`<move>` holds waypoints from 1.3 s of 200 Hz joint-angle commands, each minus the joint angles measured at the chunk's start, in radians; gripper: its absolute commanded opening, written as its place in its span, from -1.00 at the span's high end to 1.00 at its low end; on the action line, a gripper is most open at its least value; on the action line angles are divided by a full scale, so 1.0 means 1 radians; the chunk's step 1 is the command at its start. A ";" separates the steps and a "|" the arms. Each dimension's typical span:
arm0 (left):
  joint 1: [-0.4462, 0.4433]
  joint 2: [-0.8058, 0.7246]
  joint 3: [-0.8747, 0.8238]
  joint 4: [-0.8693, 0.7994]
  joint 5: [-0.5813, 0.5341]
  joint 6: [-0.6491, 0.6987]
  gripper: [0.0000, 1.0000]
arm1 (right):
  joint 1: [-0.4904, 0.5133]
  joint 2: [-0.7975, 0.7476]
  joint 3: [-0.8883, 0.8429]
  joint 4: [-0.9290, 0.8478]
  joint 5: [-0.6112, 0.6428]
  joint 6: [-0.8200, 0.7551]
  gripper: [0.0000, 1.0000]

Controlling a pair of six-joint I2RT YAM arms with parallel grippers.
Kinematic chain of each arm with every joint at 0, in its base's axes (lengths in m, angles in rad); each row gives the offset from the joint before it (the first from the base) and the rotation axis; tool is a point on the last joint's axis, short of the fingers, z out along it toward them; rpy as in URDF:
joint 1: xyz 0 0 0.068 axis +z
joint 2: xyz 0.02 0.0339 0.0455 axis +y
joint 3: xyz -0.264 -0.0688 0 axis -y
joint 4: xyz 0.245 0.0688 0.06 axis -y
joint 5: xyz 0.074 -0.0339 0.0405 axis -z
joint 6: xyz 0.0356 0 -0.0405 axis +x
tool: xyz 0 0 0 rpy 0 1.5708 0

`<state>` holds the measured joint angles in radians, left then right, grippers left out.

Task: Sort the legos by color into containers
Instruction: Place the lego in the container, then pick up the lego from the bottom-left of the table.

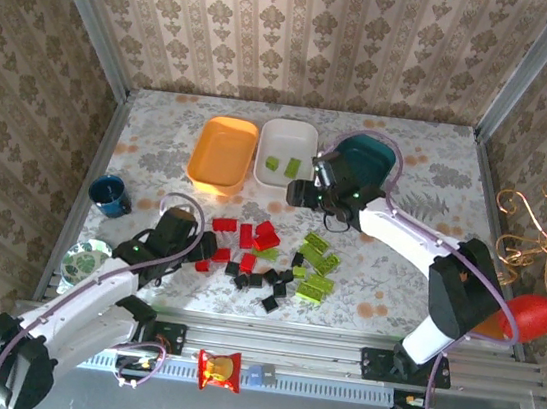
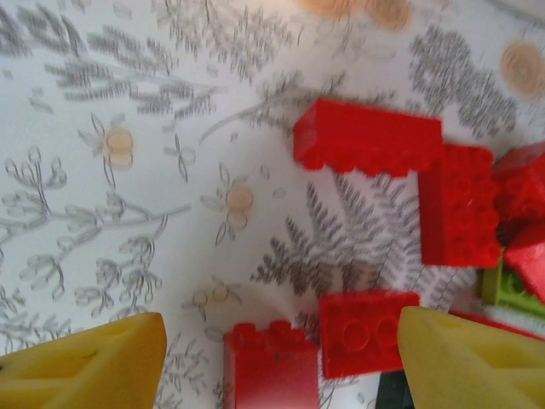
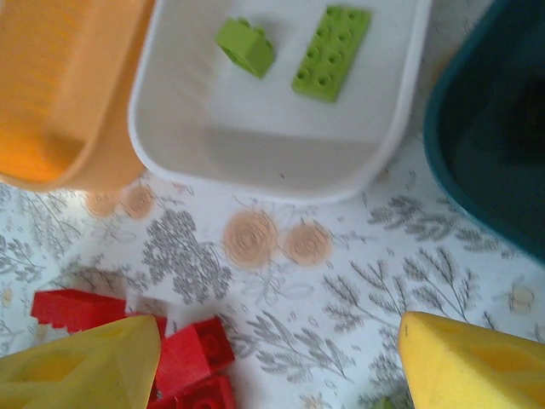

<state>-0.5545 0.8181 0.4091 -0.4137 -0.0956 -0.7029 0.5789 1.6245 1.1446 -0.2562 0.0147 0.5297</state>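
Along the far edge of the table (image 1: pixel 161 139), side by side from left to right: orange tray (image 1: pixel 222 149), white tray (image 1: pixel 284 137) with two lime green bricks (image 3: pixel 330 53) inside, dark teal tray (image 1: pixel 372 159). Closer to the near edge, loose red, green and black legos (image 1: pixel 318 261) scattered. Left gripper (image 2: pixel 281 358) wide, low over red bricks (image 2: pixel 368 141), none clamped; right gripper (image 3: pixel 281 358) wide and empty, just before the white tray.

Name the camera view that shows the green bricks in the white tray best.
The right wrist view: the small green brick and the long green brick lie apart, close up, in the white tray, the long one's studs plain. The top external view shows both as tiny green patches in that tray.
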 commanded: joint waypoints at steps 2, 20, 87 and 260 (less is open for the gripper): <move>-0.036 -0.020 -0.043 -0.024 0.010 -0.069 -0.50 | -0.001 -0.072 -0.040 0.057 0.020 0.030 -0.51; -0.048 -0.018 -0.053 -0.014 0.006 -0.070 -0.50 | -0.001 -0.087 -0.053 0.056 0.030 0.029 -0.51; -0.054 0.057 -0.075 0.062 0.013 -0.066 -0.28 | -0.001 -0.098 -0.072 0.058 0.033 0.036 -0.50; 0.048 0.091 0.157 0.172 0.004 0.023 0.45 | -0.010 -0.149 -0.148 0.067 0.051 0.055 -0.50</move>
<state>-0.5716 0.8398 0.4728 -0.3576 -0.1009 -0.7277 0.5720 1.5047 1.0256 -0.2039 0.0353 0.5583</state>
